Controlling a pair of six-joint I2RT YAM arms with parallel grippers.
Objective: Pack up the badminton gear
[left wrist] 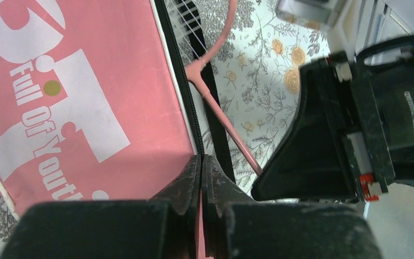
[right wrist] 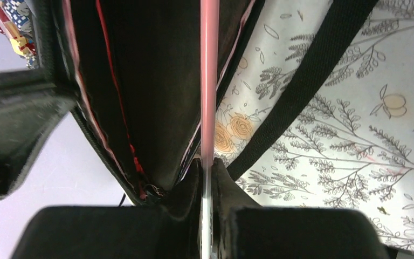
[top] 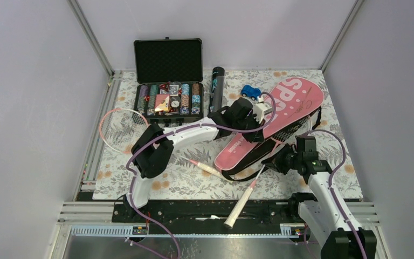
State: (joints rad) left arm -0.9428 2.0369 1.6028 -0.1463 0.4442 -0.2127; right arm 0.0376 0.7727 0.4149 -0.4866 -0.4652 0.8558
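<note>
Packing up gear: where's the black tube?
Top view, far side: the black tube is between the poker chip case and the blue toy car.

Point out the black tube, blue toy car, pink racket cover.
black tube (top: 216,89), top view, mid-body.
blue toy car (top: 251,91), top view, roof.
pink racket cover (top: 291,108), top view, wide printed end.

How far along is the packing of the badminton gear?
Nothing looks fully packed yet. In hand: the left claw pinches the pink cover at its edge, and the right claw grips one racket by its shaft, aimed into the open cover. Left: the second racket, the black tube, closing the cover.
</note>
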